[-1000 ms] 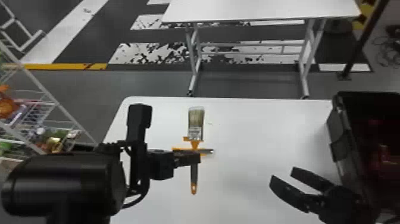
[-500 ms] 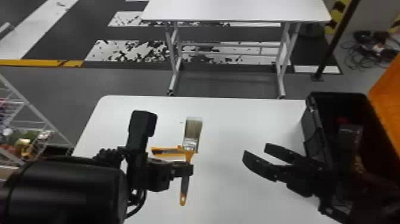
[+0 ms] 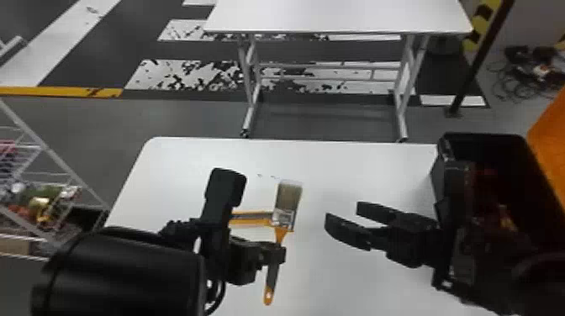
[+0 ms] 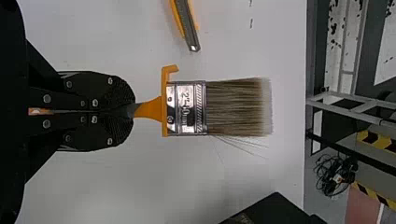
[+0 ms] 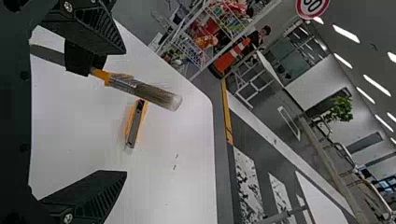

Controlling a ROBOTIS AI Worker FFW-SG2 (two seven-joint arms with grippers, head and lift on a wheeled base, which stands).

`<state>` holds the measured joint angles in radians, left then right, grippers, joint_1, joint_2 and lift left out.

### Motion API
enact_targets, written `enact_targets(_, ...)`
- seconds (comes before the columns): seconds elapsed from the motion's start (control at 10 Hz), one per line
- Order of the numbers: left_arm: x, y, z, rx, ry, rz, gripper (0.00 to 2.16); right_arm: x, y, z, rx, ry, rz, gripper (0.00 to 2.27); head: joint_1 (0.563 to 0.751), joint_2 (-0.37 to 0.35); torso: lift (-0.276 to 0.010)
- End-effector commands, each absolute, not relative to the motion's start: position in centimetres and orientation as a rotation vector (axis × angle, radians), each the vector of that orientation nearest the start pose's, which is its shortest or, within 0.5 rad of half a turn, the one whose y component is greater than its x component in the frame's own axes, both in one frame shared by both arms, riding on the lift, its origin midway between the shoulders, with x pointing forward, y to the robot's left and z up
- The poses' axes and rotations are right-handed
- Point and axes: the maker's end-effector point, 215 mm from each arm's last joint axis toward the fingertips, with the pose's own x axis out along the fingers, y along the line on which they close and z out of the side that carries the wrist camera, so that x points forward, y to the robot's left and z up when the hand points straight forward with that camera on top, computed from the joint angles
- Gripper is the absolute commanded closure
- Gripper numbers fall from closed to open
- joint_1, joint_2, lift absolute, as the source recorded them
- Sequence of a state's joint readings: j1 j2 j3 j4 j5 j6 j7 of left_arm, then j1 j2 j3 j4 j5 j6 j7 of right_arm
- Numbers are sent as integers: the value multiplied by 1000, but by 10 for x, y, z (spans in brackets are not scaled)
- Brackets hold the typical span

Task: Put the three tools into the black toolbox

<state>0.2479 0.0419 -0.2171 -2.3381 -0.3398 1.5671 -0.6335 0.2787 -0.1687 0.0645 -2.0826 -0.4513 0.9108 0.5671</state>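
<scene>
Head view: unboxed brush (image 3: 288, 197) is being gripped by closed left pincer (image 3: 279, 254), unboxed cutter (image 3: 251, 217) beyond it, widely spread right pincer (image 3: 343, 213) empty.

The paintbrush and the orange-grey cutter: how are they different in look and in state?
The paintbrush is held in the left pincer, while the cutter lies on the white table. The paintbrush widens to a metal band and bristles; the cutter is a slim bar. Both have orange parts.
</scene>
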Motion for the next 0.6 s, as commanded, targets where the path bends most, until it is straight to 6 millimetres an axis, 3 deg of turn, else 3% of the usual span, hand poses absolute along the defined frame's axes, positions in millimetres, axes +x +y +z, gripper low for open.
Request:
enact_targets(0.0,334,106,-463,-33,1065,-481,2061,377,-34,-416,414,666,863,83,695,110,-51)
enact_targets(0.5,331,97,-472,-11,1087,-495,2061,384,-11,-409,406,675,886,83,695,127,-51)
